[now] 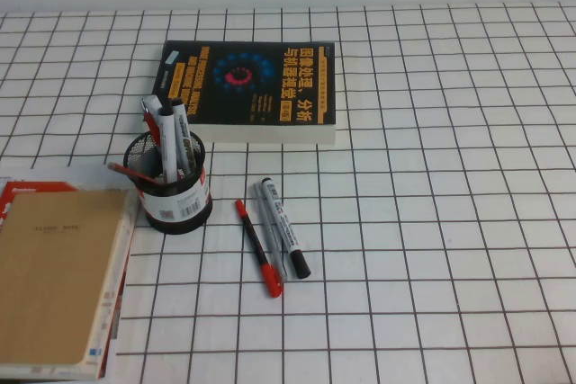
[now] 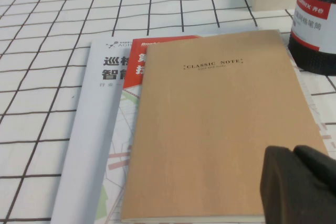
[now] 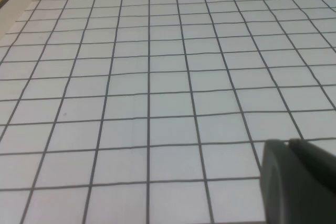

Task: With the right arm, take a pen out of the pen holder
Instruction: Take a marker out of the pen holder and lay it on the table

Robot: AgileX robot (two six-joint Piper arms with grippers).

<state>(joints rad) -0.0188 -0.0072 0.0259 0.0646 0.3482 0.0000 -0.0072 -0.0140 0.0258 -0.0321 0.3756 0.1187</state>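
Round black wire-mesh holder (image 1: 176, 188), left of centre in the high view, with cylindrical pens (image 1: 171, 137) leaning inside. A slim red pen (image 1: 259, 248) and grey marker (image 1: 284, 240) lie just right of it on the gridded counter (image 1: 432, 222). Left pincer (image 2: 294, 153), closed, hangs over a matte tan notebook (image 2: 210, 124); right pincer (image 3: 287, 142), closed and empty, hangs over bare counter.

Black pen holder (image 1: 180, 204), red pen (image 1: 258, 249)

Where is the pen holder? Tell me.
High view: the pen holder stands left of centre, between the tan notebook and the loose pens. Left gripper hangs over that notebook, right gripper over bare grid cloth.
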